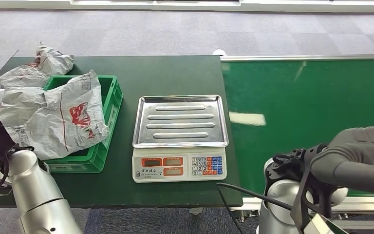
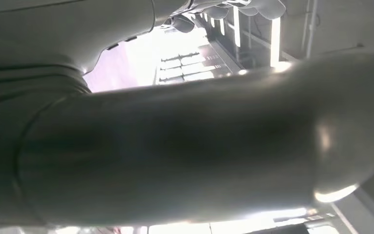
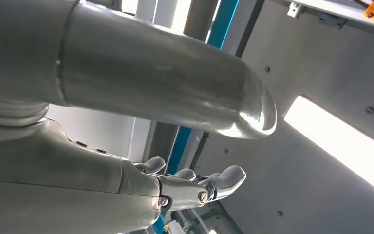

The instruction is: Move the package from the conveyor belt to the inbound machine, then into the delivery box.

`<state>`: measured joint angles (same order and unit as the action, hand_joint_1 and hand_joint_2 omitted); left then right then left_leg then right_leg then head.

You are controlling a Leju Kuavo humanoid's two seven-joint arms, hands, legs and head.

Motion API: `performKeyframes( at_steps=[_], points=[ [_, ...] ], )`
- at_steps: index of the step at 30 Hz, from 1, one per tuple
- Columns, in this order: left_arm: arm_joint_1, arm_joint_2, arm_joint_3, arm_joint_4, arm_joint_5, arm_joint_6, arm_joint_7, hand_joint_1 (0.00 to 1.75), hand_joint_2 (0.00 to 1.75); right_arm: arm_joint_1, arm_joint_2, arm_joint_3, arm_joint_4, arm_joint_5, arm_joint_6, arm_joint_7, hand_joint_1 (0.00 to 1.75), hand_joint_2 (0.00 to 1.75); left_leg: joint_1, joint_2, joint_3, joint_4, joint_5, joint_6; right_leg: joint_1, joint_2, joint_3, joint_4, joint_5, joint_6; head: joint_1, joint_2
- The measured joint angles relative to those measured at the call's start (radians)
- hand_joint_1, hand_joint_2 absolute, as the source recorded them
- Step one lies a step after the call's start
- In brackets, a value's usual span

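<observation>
Several grey plastic packages with red print lie at the left: one rests across the green delivery crate, another sits behind it on the table. The inbound scale stands mid-table, and its steel tray holds nothing. The green conveyor belt on the right shows bare surface. My left arm is low at the near left and my right arm at the near right. My left hand holds nothing. My right hand has its fingers stretched out and holds nothing.
The dark green table carries the crate and the scale. A black cable runs from the scale's front toward my right arm. Grey carpet lies beyond the table. Both wrist views look up at ceiling lights.
</observation>
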<state>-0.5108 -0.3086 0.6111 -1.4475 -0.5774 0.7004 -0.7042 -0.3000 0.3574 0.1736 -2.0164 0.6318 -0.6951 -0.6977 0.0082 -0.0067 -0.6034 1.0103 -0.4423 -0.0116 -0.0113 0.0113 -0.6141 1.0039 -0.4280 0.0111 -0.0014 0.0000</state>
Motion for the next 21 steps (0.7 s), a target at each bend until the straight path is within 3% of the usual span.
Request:
performKeyframes(
  at_steps=[4, 17, 21],
  points=[
    [0.028, -0.022, -0.08, -0.064, 0.028, 0.0, 0.0, 0.0, 0.0, 0.0, 0.0, -0.003, 0.004, 0.006, 0.0, 0.0, 0.0, 0.0, 0.0, 0.0, 0.0, 0.0, 0.0, 0.0, 0.0, 0.0, 0.0, 0.0, 0.0, 0.0, 0.0, 0.0],
    [0.097, -0.042, -0.228, -0.193, 0.119, -0.002, 0.001, 0.0, 0.0, 0.001, 0.0, -0.009, 0.006, 0.007, 0.0, 0.0, 0.0, 0.0, 0.0, 0.0, 0.0, 0.0, 0.0, 0.0, 0.0, 0.0, 0.0, 0.0, 0.0, 0.0, 0.0, 0.0],
    [0.127, -0.04, -0.294, -0.206, 0.199, -0.014, 0.008, 0.0, 1.75, 0.002, 0.0, -0.008, 0.006, -0.006, 0.0, 0.013, 0.0, 0.0, 0.0, 0.0, 0.0, 0.0, 0.0, 0.0, 0.0, 0.0, 0.0, 0.0, 0.0, 0.0, 0.0, 0.0]
  ],
)
